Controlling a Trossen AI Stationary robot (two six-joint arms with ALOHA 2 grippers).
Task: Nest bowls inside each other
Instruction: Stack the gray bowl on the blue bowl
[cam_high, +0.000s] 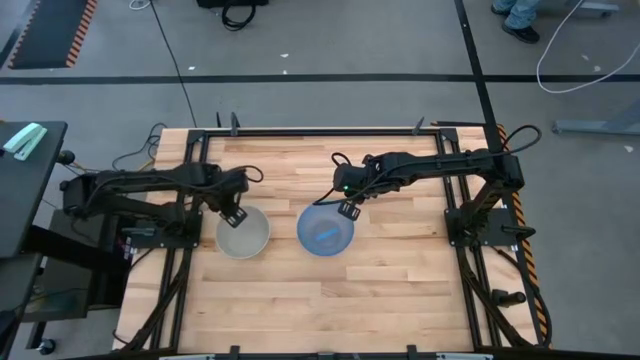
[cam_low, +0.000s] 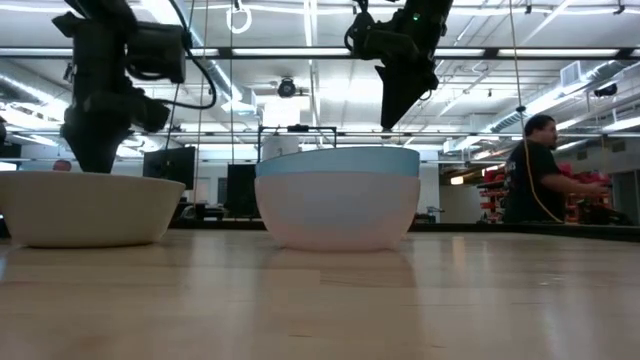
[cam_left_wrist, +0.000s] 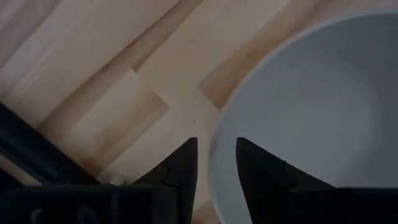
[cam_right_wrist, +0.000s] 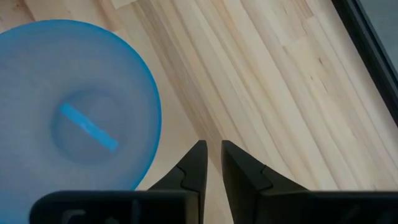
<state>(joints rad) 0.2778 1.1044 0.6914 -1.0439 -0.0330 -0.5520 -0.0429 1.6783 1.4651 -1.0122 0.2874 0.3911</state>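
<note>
The pale grey-white bowl (cam_high: 243, 234) (cam_low: 85, 208) stands on its base left of the table's middle. My left gripper (cam_high: 232, 215) (cam_left_wrist: 216, 152) is at its far-left rim. The blue bowl (cam_high: 327, 230) (cam_right_wrist: 74, 106) sits nested in a pale pinkish bowl (cam_low: 338, 215), with only its blue rim (cam_low: 338, 160) showing above. From overhead, the blue bowl hides the lower one. My right gripper (cam_high: 350, 208) (cam_right_wrist: 214, 155) (cam_low: 390, 120) hangs above and beside the blue bowl's far-right rim, touching nothing. Its fingers are together but for a thin slit. My left gripper straddles the grey-white bowl's rim (cam_left_wrist: 222, 134) on the far-left side, one finger (cam_left_wrist: 252, 171) inside the bowl and one (cam_left_wrist: 183, 168) outside. It comes from above, pointing down. The bowl stays upright with its base on the table.
Bare wood spreads across the table's near half (cam_high: 320, 300) and to the right of the blue bowl. Black frame rails (cam_high: 320, 131) run along the table's edges. A person (cam_low: 545, 170) stands in the room beyond the table.
</note>
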